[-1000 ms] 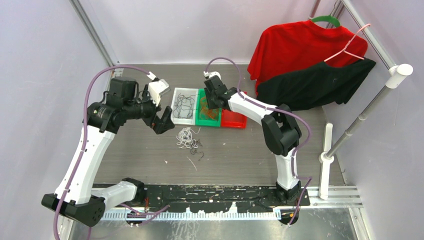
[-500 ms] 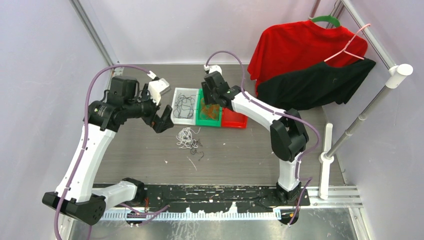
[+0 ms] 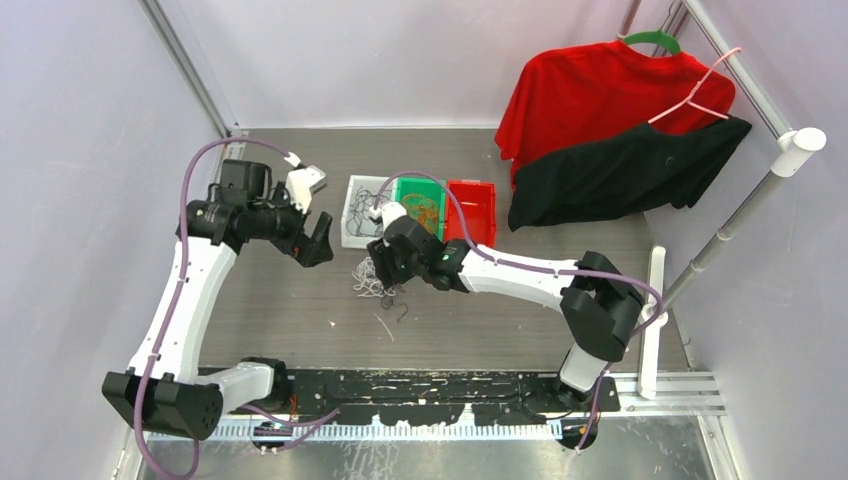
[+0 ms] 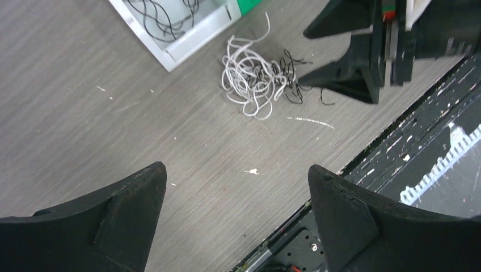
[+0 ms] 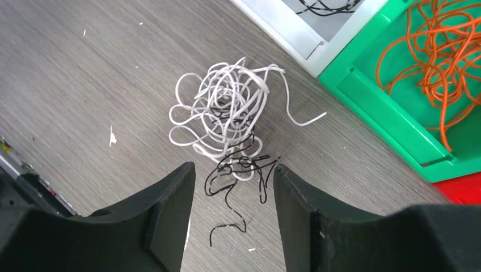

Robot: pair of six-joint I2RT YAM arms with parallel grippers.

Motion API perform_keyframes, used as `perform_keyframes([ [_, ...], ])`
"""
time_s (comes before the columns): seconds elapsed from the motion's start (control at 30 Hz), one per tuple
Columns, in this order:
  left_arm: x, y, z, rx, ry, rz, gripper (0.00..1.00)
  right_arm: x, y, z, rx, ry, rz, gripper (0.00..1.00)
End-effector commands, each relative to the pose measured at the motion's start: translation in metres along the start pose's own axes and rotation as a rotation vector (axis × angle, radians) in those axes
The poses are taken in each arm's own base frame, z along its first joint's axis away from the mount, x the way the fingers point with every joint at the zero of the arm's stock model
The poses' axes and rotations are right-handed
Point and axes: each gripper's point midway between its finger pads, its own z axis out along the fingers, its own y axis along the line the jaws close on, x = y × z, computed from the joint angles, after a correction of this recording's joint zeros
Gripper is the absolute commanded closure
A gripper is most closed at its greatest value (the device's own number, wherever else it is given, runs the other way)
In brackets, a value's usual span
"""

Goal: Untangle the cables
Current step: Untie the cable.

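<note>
The right gripper hangs over the table with its two fingers apart, and it holds nothing. Right under it, and a bit ahead of its tips, lies the knot of cables. White loops and thin black squiggles are all mixed up in it. The black end shows in the gap between the fingers, so I think the gripper is lined up there to pinch a black cord and pull it out of the white ones.

The left gripper is wide open too, with nothing in it. The knot lies ahead of it and well apart. I think it waits there so it can hold the white loops down when the other one pulls.

Past the knot, ahead of the right gripper, sit the trays. The white tray has black cords in it, and the green tray has orange cords. It looks like each colour gets its own home, so the job is partly done.
</note>
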Motion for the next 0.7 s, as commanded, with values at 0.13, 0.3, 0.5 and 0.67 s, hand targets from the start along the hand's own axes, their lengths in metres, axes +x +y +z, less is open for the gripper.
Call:
perform_keyframes([
  [0.13, 0.013, -0.003, 0.014, 0.059, 0.0, 0.009, 0.08, -0.038, 0.012, 0.023, -0.046, -0.103, 0.099, 0.46],
  [0.3, 0.018, -0.008, 0.016, 0.076, -0.012, 0.013, 0.11, -0.041, 0.016, 0.048, -0.044, -0.081, 0.094, 0.51],
  [0.5, 0.023, -0.015, 0.017, 0.119, -0.006, 0.017, 0.2, -0.048, 0.025, 0.066, -0.063, -0.078, 0.098, 0.73],
  [0.67, 0.021, -0.013, 0.014, 0.117, -0.018, 0.017, 0.29, -0.055, 0.033, 0.056, -0.11, -0.09, 0.109, 0.99],
])
